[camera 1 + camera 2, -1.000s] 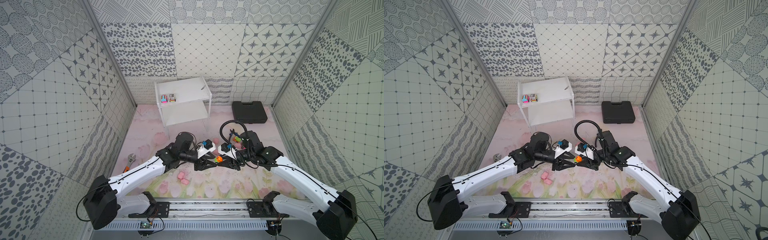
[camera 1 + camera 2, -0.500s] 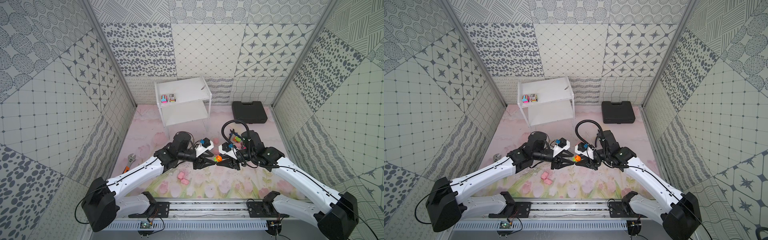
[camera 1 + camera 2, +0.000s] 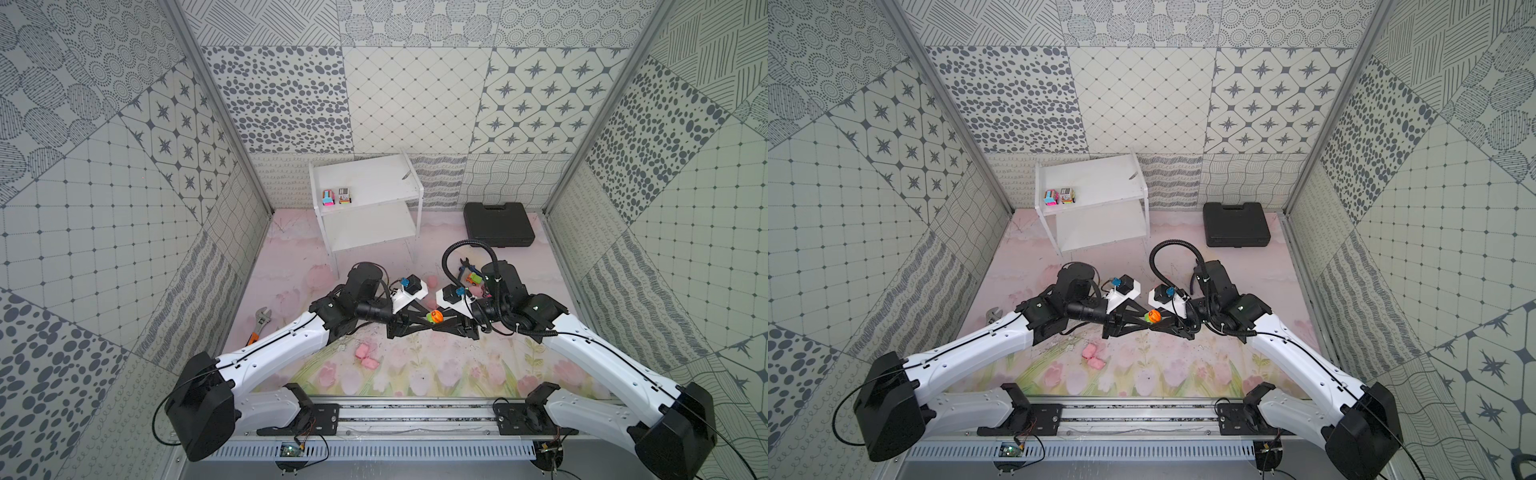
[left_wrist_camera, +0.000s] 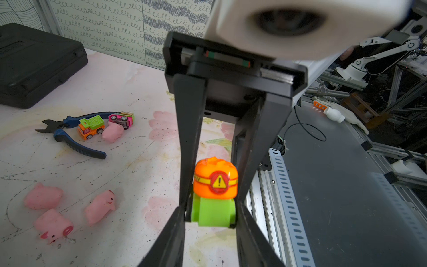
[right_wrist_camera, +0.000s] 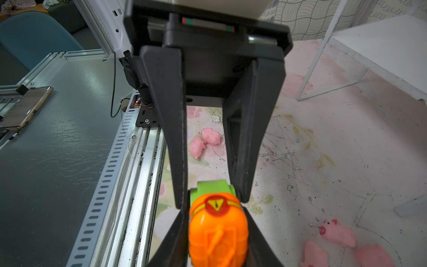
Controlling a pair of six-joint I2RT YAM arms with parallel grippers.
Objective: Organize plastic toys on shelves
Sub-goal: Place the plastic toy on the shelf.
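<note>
An orange and green toy car [image 3: 434, 316] hangs above the mat's middle between both grippers. My right gripper [image 5: 216, 215] is shut on its orange end [image 5: 218, 231]. My left gripper [image 4: 211, 212] is shut on its green end [image 4: 212, 213], tip to tip with the right. The white shelves [image 3: 374, 183] stand at the back, with a pink car [image 3: 328, 198] and a grey car [image 3: 344, 195] on the top board. An orange truck [image 4: 90, 127], a pink car on its side [image 4: 121, 120] and pink pigs [image 4: 100, 205] lie on the mat.
A black case [image 3: 498, 230] lies at the back right. Blue-handled pliers [image 4: 69, 136] lie beside the truck. An orange-handled wrench [image 3: 259, 320] rests by the left wall. Two pigs [image 3: 363, 351] lie under the left arm, near the front rail [image 3: 415, 415].
The left gripper's jaws have narrowed onto the car's green end. Both arms have hardly moved, and the right gripper keeps its hold.
</note>
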